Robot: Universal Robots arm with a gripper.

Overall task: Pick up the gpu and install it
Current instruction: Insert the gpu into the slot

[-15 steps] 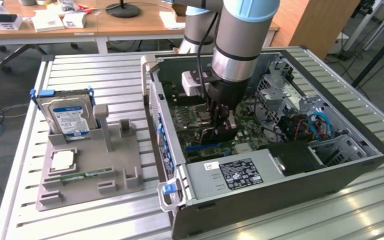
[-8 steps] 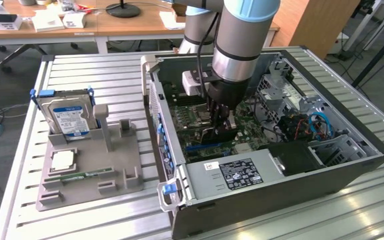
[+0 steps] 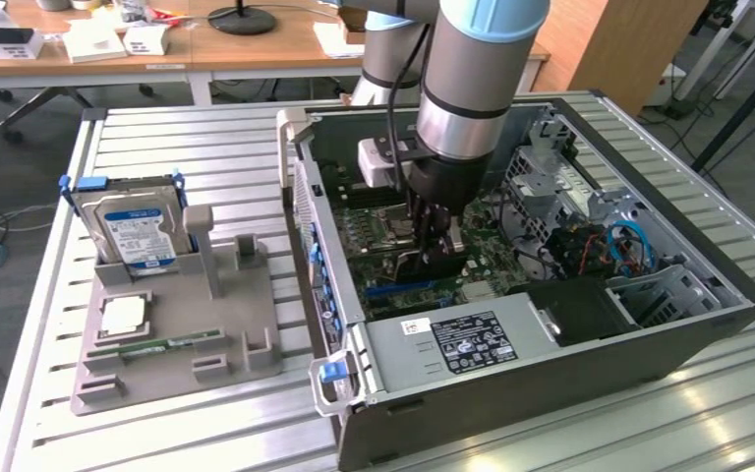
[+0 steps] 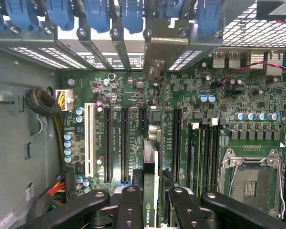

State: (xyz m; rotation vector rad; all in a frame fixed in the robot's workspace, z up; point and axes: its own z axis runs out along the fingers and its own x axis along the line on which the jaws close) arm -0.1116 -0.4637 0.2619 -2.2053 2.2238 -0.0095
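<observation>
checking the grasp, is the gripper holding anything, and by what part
The gripper holds the gpu edge-on over the motherboard, fingers clamping its two flat faces at the upper edge.

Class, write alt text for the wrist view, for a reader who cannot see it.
The tool grips a graphics card on edge, over the green motherboard inside an open computer case. Dark slots cross the board near an empty processor socket; blue clips line the case edge.
</observation>
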